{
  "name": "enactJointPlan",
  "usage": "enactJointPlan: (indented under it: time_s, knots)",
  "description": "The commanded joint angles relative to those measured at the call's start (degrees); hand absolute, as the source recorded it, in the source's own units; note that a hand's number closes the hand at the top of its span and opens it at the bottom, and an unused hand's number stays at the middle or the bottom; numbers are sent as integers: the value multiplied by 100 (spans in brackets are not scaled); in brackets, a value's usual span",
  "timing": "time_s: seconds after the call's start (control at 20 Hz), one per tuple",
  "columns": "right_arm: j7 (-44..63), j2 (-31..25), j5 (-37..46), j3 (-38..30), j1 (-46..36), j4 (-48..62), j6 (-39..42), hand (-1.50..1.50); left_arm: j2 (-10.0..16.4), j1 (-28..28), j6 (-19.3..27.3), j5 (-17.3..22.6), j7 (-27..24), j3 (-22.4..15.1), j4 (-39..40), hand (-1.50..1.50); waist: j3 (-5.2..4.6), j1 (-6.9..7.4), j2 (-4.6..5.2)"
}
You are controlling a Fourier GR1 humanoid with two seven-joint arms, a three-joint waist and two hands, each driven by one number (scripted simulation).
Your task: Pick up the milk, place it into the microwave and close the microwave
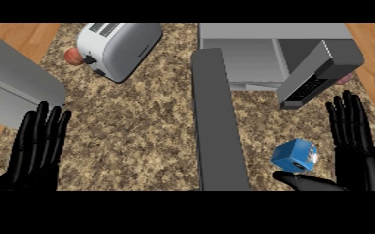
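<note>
Treat the milk carton as a small, boxy thing with flat, smooth faces. It is probably light enough for one hand, fairly stiff at the edges, but likely to dent or slip if you pinch it at a corner. Take it across two opposite flat faces, about halfway up, with the thumb on one face and the fingers on the other. It sits turned cornerwise to you, so line up your wrist before closing.

The blue carton stands on the granite counter, to the right of the microwave's swung-open door and nearer to you than the keypad panel.

Your right hand is just beside the carton on its right. The fingers are straight and spread, pointing away from you, and hold nothing. The thumb reaches leftward just below the carton; you cannot tell from here whether it touches. The carton lies in the crook between thumb and fingers, toward the door.

Your left hand rests at the lower left, fingers straight and apart.
</note>
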Motion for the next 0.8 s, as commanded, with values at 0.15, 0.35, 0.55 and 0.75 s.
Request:
enactJointPlan:
  time_s: [0.15, 0.35, 0.55, 0.75]
  knots:
    - [-1092, -14, -109, -292, 594, 746, 194, -150, 64, 39, -26, 69, 337, 3, -363, -150, 1, -15, 2]
    - [-1838, -89, -31, -520, 660, 1665, 284, -150, -24, 58, 433, -488, 259, -694, -243, -150, 5, -26, 8]
    - [-1964, -211, -307, -891, 429, 2143, 371, -150, -22, 486, 76, -123, -81, -516, -340, -150, 1, -2, 3]
    - [-2498, 28, -15, -723, 182, 2916, 138, -150, 36, 814, 29, -246, 160, -697, -807, -150, 1, 20, 2]
